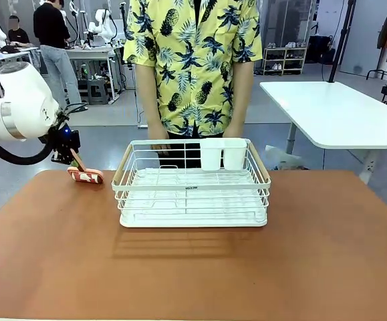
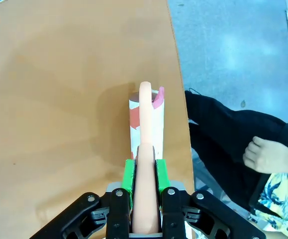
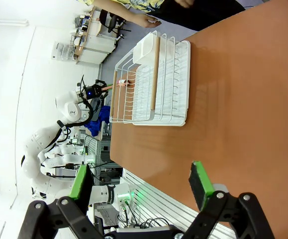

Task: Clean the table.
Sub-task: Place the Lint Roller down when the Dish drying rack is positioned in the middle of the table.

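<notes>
gripping one roller point(image 2: 146, 129)

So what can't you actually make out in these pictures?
- Roller head of the tool in the left gripper: the handle covers part of it in the left wrist view, so whether it presses on the table is unclear.
- Small label on the dish rack: too small to read in the front view.
- Inside the two white cups: their walls hide any contents.
- Person's hands: behind the rack's rim.
</notes>
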`<action>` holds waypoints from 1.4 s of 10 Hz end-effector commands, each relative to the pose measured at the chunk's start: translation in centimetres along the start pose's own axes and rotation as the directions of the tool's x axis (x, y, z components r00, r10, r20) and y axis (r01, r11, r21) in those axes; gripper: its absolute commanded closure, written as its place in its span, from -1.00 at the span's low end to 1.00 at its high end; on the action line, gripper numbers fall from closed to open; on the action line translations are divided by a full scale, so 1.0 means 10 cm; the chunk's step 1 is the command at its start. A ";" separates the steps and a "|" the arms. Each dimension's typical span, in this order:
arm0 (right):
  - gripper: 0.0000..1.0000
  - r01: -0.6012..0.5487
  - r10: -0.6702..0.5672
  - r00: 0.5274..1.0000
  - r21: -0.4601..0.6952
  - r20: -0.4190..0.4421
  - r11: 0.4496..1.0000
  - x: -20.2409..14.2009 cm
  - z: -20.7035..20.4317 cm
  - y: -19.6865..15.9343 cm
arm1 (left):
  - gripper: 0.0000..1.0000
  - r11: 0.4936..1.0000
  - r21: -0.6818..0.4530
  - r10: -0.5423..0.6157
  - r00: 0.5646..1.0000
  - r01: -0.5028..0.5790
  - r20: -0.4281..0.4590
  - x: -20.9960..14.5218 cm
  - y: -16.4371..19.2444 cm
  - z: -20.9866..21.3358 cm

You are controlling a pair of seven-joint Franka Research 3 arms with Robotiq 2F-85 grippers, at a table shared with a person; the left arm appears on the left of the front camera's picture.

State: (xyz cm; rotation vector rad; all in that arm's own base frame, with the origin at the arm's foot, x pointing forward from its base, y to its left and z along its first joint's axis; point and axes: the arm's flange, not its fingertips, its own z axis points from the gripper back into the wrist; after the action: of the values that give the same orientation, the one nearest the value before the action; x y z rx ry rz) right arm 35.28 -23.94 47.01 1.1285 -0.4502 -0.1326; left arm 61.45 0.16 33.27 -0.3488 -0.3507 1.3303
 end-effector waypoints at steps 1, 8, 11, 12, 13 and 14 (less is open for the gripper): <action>-1.00 -0.010 0.010 1.000 0.017 0.007 1.000 0.01 0.02 0.02 | 0.58 1.000 0.021 -0.007 1.000 0.007 -0.013 -0.04 0.15 -0.05; -1.00 -0.010 0.010 1.000 0.017 0.007 1.000 0.01 0.02 0.02 | -0.90 0.986 0.169 -0.005 0.999 -0.003 0.046 -0.12 0.25 0.33; -1.00 -0.010 0.010 1.000 0.017 0.007 1.000 0.01 0.02 0.02 | -1.00 0.955 0.296 -0.035 0.998 0.018 0.052 -0.21 0.32 0.58; -1.00 -0.010 0.010 1.000 0.017 0.007 1.000 0.01 0.02 0.02 | -1.00 0.943 0.333 -0.007 0.999 -0.004 0.032 -0.21 0.30 0.68; -1.00 -0.010 0.010 1.000 0.017 0.007 1.000 0.01 0.02 0.02 | -1.00 0.950 0.312 0.011 1.000 -0.017 0.022 -0.19 0.28 0.74; -1.00 -0.010 0.010 1.000 0.017 0.007 1.000 0.01 0.02 0.02 | -1.00 0.947 0.317 0.041 0.999 -0.045 0.018 -0.18 0.27 0.72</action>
State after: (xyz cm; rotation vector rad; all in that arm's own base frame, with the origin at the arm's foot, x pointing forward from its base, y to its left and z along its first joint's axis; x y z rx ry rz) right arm 35.28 -23.94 47.01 1.1285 -0.4502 -0.1327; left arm 55.26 -0.77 38.26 -0.0694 -0.1550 1.3556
